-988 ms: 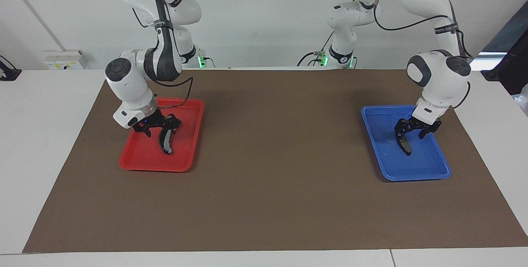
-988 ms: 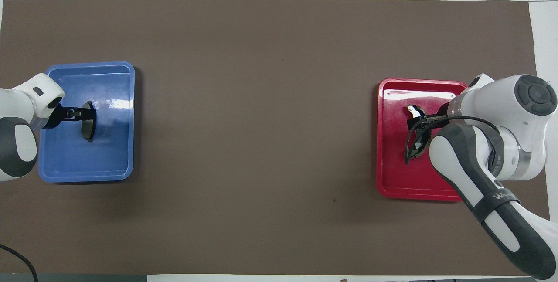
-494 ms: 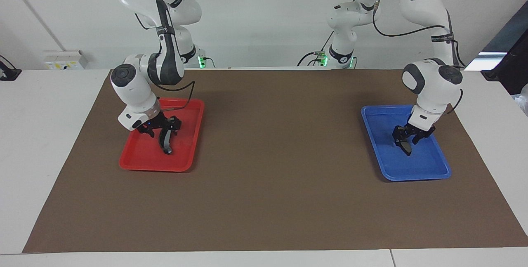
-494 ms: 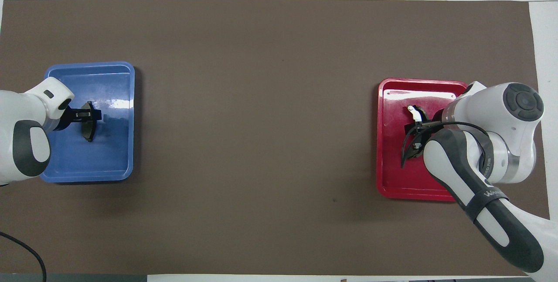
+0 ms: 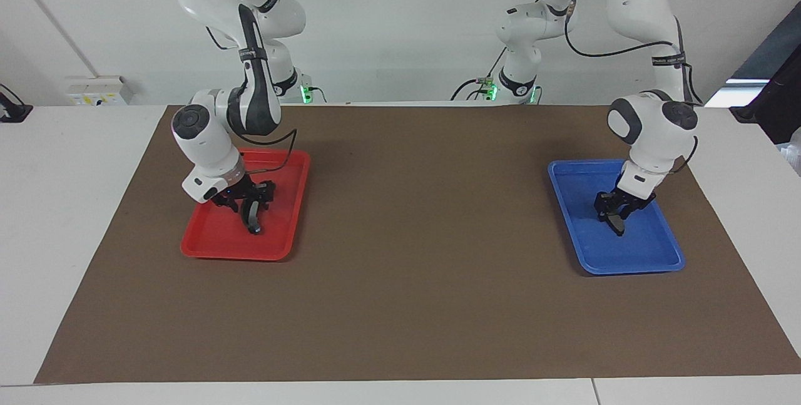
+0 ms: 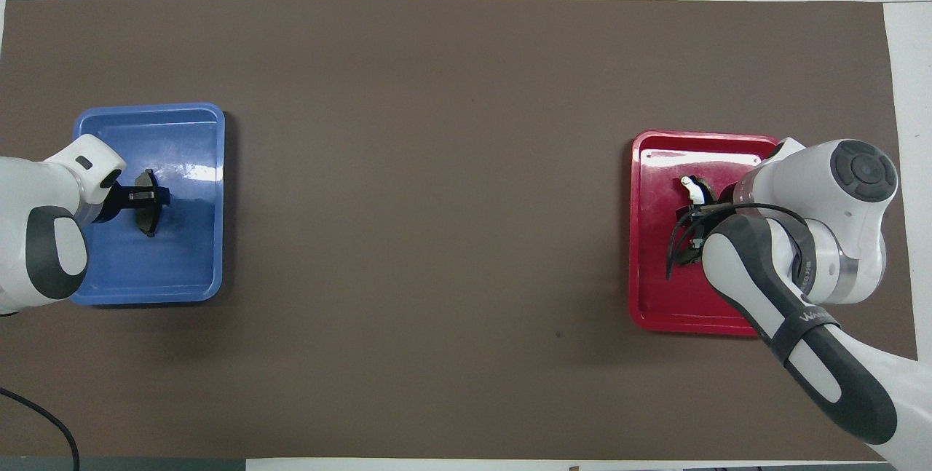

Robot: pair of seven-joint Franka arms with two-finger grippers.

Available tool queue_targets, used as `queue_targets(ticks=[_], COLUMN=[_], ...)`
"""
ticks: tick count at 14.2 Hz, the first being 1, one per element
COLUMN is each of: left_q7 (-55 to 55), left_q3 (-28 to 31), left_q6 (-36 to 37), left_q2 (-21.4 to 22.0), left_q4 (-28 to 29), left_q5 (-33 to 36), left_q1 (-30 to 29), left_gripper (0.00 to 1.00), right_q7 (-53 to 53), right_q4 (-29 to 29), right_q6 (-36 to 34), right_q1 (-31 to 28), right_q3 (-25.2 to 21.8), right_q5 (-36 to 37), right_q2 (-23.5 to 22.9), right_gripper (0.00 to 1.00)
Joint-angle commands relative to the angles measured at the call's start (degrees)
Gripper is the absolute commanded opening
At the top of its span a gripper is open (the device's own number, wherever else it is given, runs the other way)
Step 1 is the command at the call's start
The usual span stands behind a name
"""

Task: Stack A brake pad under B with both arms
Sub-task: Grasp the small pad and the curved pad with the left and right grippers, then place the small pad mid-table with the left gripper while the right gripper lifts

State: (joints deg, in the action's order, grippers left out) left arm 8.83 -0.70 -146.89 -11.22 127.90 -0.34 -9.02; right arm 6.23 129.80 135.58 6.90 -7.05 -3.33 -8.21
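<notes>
Mat is lying flat on the table, covering most of it. 2 trays are sitting on the mat, well apart: one tray toward the right arm's end, the other tray toward the left arm's end. The longer pad is lying in the first tray; the short pad is lying in the second, both near mid-tray.

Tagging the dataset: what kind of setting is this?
Likely a robot lab bench: two white arms bolted at a white table, a brown mat with a red tray and a blue tray.
</notes>
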Motion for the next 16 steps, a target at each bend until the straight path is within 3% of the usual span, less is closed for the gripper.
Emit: queue_targets(ticks=[1, 4, 7, 8, 12, 16], left_q7=[-0.7, -0.7, -4.6, -7.6, -19.5, -32.7], left_q3=[-0.2, -0.3, -0.2, -0.2, -0.1, -0.2], left_q6=[1.5, 6.9, 18.0, 20.0, 18.8, 13.8], left_q2=[1.6, 4.2, 4.5, 4.2, 3.8, -0.1], left_q4=[1.4, -1.2, -8.5, -10.6, -10.9, -11.4], left_q5=[0.0, 0.1, 0.1, 0.2, 0.4, 2.0], left_q1=[-0.6, 0.6, 5.9, 8.4, 19.4, 30.2], left_gripper=[0.15, 0.04, 0.02, 0.02, 0.01, 0.01], right_q7=[1.8, 1.8, 1.9, 1.9, 1.7, 1.6], right_q4=[0.5, 0.3, -0.2, -0.9, -7.8, -15.3], right_q6=[0.6, 0.5, -0.1, -0.3, -7.5, -14.2], right_q1=[-0.7, -0.7, -0.7, -0.8, -0.6, -0.6], right_q3=[0.3, 0.3, 0.3, 0.3, 0.3, 0.3], right_q5=[-1.0, -1.0, -1.0, -1.0, -0.9, -0.5], right_q2=[0.3, 0.3, 0.2, 0.2, 0.2, 0.1], right_gripper=[0.67, 0.51, 0.14, 0.07, 0.02, 0.02])
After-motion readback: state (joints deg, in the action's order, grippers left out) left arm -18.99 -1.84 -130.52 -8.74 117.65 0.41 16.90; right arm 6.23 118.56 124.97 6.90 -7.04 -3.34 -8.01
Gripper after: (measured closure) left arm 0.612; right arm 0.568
